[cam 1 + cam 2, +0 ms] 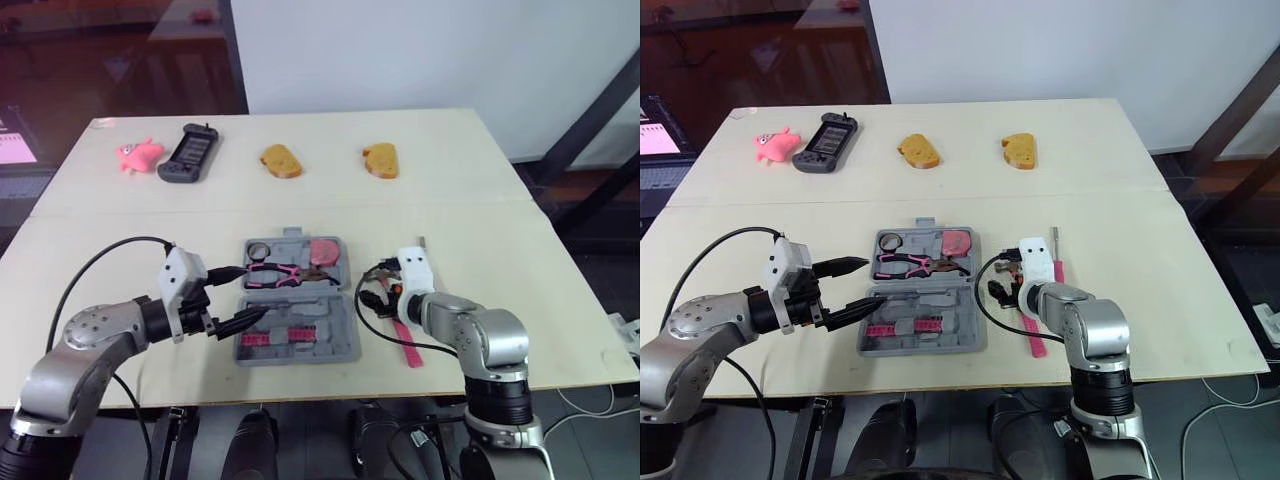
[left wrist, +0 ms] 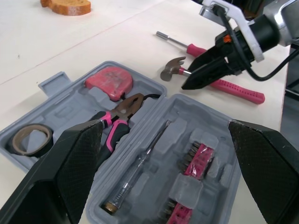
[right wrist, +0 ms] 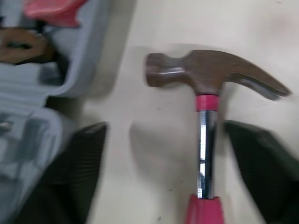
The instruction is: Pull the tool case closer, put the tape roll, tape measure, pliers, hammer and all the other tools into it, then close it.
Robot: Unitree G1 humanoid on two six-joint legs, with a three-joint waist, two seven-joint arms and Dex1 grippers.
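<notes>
The grey tool case [image 1: 345, 340] lies open at the middle of the table's near half. Its far half holds the tape roll [image 1: 259, 249], the pink tape measure [image 1: 324, 251] and the pink-handled pliers [image 1: 275, 273]. The near half holds pink bit strips [image 2: 198, 156] and a thin tester screwdriver [image 2: 140, 172]. My left gripper [image 1: 250, 293] is open at the case's left edge, pointing across it. The hammer [image 3: 205, 84] lies on the table right of the case. My open right gripper [image 3: 163, 128] straddles its shaft just below the head. A pink-handled screwdriver [image 2: 180, 43] lies beyond the hammer.
Along the far side of the table are a pink toy [image 1: 138, 155], a black handheld device [image 1: 189, 153] and two bread pieces [image 1: 281, 161] [image 1: 381, 159]. The hammer's pink handle [image 1: 405, 345] reaches toward the table's front edge.
</notes>
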